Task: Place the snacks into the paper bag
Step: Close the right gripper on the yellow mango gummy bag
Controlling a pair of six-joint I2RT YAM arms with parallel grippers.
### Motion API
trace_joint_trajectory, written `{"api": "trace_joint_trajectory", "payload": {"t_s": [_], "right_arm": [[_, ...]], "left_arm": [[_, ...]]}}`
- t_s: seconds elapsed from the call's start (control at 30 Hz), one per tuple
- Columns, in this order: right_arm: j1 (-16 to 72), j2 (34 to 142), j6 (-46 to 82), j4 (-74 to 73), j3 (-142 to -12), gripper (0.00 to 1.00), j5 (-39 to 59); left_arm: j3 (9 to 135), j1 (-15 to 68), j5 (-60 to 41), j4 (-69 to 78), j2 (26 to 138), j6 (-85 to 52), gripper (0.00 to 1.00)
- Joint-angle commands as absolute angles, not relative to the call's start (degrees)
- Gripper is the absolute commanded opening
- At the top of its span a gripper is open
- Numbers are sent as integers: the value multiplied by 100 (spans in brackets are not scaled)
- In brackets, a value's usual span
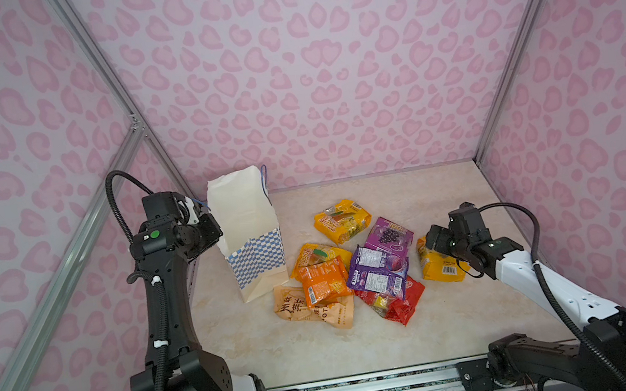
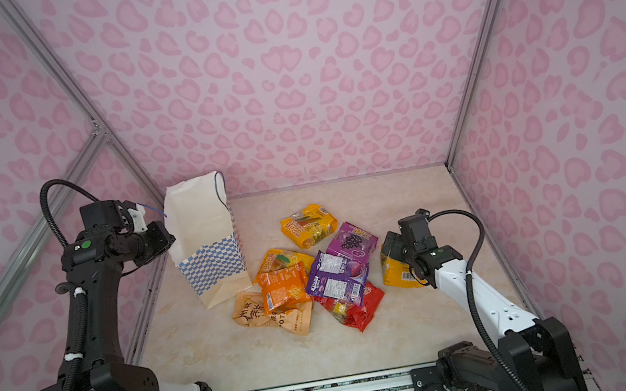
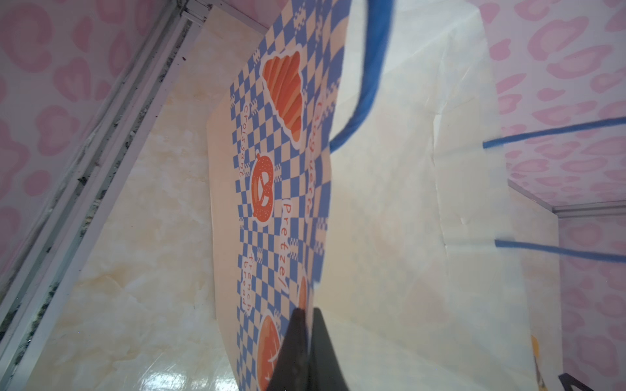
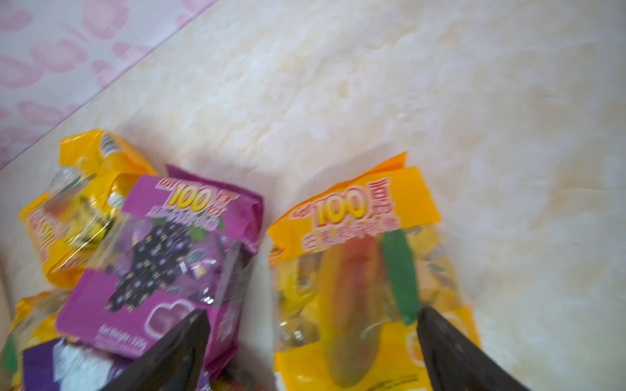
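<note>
Pink-patterned walls [image 1: 324, 56] box in a marble table [image 1: 409, 342]. Both top views show the bag [image 1: 243, 215] standing open at the back left, with the left gripper [image 1: 217, 230] at its rim. The snacks [image 1: 356, 274] are heaped on the table just right of the bag, and the right gripper [image 1: 435, 239] is over a yellow pack [image 1: 442, 269] at the heap's right edge. Only the left wrist view shows the grip: the jaws are pinched tight on the bag's wall (croissant and pretzel prints outside). The right wrist view, blurred, shows the jaws spread wide astride the yellow pack, with a purple pack [image 4: 159, 257] beside it.
</note>
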State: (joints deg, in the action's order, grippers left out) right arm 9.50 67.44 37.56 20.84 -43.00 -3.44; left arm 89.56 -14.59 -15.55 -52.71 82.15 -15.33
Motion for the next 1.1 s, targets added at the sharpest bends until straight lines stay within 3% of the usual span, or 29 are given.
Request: {"api": "trace_joint_trajectory", "payload": {"t_s": [0.0,0.17,0.5,0.73,1.07], "right_arm": [[458,6660,3846,2466,-4090,98,-709],[-47,6495,3735,2267,-3814,97,-397],[-765,6464,3980,1454,-3120,77,1256],[-861,5874,4065,1581,-2588,74,1784],[-836,6310,3781,846,-2642,62,2500]], "left_arm": [[8807,-1481,-1170,-5081,8106,-1591,3],[8667,-1477,-1415,-5054,8329,-1716,3],[8495,-1477,-1494,-4869,8227,-1803,3],[8398,-1485,-1481,-4818,8217,-1811,3],[8349,-1485,-1604,-4745,8301,-1863,3]]}}
